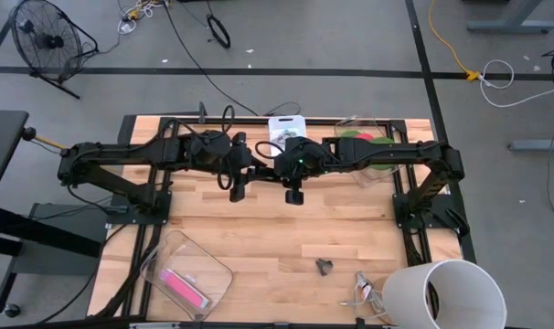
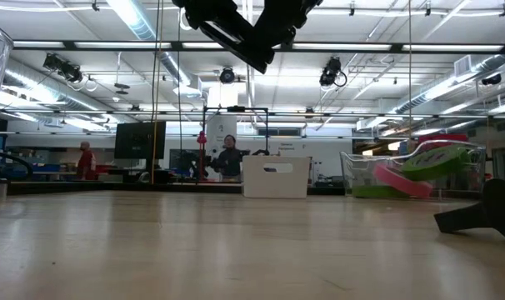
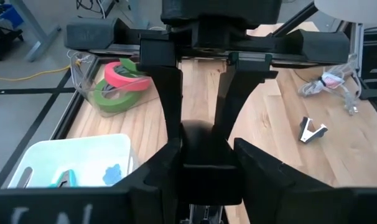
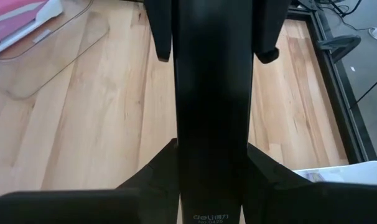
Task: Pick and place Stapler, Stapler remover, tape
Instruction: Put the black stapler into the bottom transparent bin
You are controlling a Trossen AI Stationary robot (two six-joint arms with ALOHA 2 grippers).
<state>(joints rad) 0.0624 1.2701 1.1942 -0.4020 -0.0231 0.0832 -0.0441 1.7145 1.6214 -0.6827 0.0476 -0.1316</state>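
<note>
A long black stapler [image 4: 213, 106] hangs tilted in the air over the far middle of the table, between my two grippers, which face each other. My right gripper [image 4: 213, 155] is shut on one end and my left gripper [image 3: 204, 149] on the other. In the low view they show high above the table [image 2: 236, 29]. Red and green tape rolls [image 3: 123, 84] lie in a clear container [image 1: 364, 151] at the far right. The dark stapler remover [image 1: 324, 266] lies on the table near the front, right of the middle. My left gripper pinches the stapler's two long sides near the end [image 4: 176, 37] between its two fingers [image 4: 160, 34]. The fingers slant down from the table's left and lie along the stapler. The stapler is clear of the table. My right gripper pinches the stapler's two long sides [image 4: 182, 155] at the other end between its two fingers [image 4: 154, 171]. The fingers slant down from the table's right and lie along the stapler. The stapler is lower at the right and lifted clear.
A white bin [image 3: 70, 158] with small items stands at the far edge. A clear tray [image 1: 186, 274] with a pink thing lies at the near left. A white bucket [image 1: 446, 292] and a bundled pale cable [image 1: 364, 291] are at the near right. Bare wood shows in the middle.
</note>
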